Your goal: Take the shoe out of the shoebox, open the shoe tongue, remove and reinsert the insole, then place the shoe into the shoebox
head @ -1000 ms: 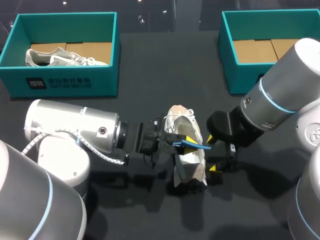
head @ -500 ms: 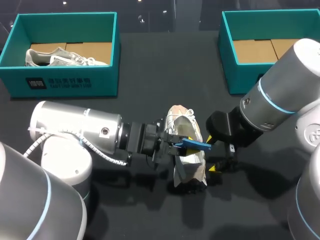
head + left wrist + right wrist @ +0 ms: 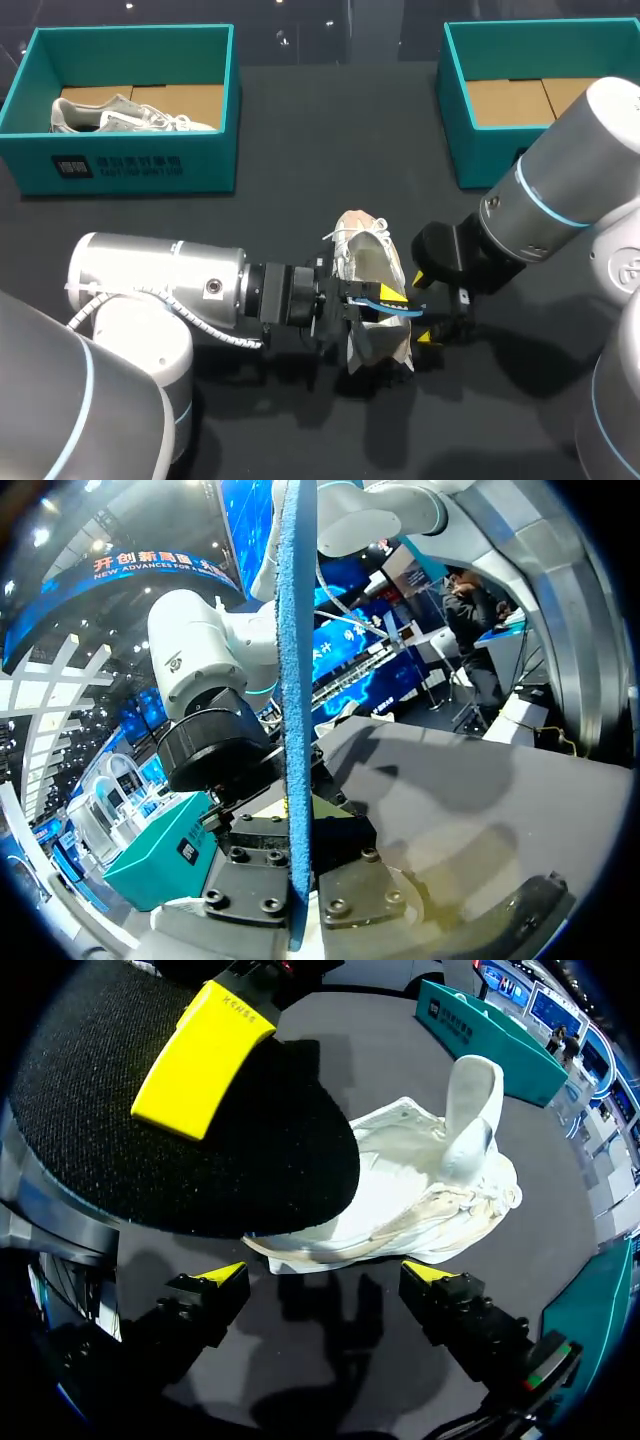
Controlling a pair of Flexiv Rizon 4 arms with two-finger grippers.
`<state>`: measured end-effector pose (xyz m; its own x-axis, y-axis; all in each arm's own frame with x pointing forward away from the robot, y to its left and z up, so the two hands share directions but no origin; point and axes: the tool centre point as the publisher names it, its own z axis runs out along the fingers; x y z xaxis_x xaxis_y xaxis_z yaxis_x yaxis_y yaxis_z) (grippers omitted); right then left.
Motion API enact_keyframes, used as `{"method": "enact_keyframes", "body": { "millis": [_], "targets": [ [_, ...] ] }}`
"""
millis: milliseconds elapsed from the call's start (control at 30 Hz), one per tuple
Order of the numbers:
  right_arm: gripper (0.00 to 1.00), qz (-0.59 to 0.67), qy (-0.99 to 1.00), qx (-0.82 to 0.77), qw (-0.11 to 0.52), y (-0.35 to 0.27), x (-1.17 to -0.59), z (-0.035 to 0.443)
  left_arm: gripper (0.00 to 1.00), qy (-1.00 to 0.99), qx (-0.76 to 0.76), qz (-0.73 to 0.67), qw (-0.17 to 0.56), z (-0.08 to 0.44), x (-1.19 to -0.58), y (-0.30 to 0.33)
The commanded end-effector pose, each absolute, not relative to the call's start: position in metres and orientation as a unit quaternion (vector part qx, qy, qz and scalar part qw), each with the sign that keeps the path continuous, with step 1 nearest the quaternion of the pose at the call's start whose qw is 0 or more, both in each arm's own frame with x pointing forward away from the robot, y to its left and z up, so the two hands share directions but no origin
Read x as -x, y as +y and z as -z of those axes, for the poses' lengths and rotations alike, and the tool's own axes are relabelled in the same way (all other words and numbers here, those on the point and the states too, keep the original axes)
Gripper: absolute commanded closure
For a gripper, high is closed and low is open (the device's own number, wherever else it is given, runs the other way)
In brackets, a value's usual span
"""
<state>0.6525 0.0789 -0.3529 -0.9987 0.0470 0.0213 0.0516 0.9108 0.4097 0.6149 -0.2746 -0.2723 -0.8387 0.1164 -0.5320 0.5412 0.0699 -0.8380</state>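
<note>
a: where's the shoe right now?

b: out on the worktop (image 3: 300, 130), between my two arms. white shoe (image 3: 372, 262), nothing gripping it. the insole (image 3: 405, 309) is clamped edge-on in my left tool (image 3: 388, 297), hanging right over the shoe.

a: and the right tool?

b: right tool (image 3: 325, 1275) is released, fingers spread wide, just beside the shoe and touching nothing as far as i can see.

a: how's that insole going to behave?

b: thin, floppy and very light, i reckon. push it from one end and it'll buckle, so i'd feed the toe in first and hold it close to the tip.

a: and the shoe itself?

b: the soft upper will fold under a pinch, and it looks light enough to skid on this worktop. i'd brace it at the heel collar with the right.
</note>
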Motion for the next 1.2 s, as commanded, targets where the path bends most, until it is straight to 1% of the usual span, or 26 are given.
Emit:
{"method": "enact_keyframes", "body": {
  "millis": [33,300,867,1200],
  "targets": [
    [0.0,0.209,-0.978,0.026,0.004,0.08,-0.651,0.354,1.0,0.714,-0.214,0.641,0.184,0.274,-0.605,-0.271],
    [0.0,0.209,-0.978,0.026,0.004,0.08,-0.651,0.354,1.0,0.716,-0.198,0.649,0.165,0.279,-0.604,-0.273],
    [0.0,0.209,-0.978,0.026,0.004,0.08,-0.651,0.354,1.0,0.72,-0.186,0.647,0.169,0.293,-0.618,-0.289],
    [0.0,0.209,-0.978,0.026,0.004,0.08,-0.651,0.354,1.0,0.729,-0.168,0.641,0.172,0.301,-0.627,-0.285]
  ]
}}
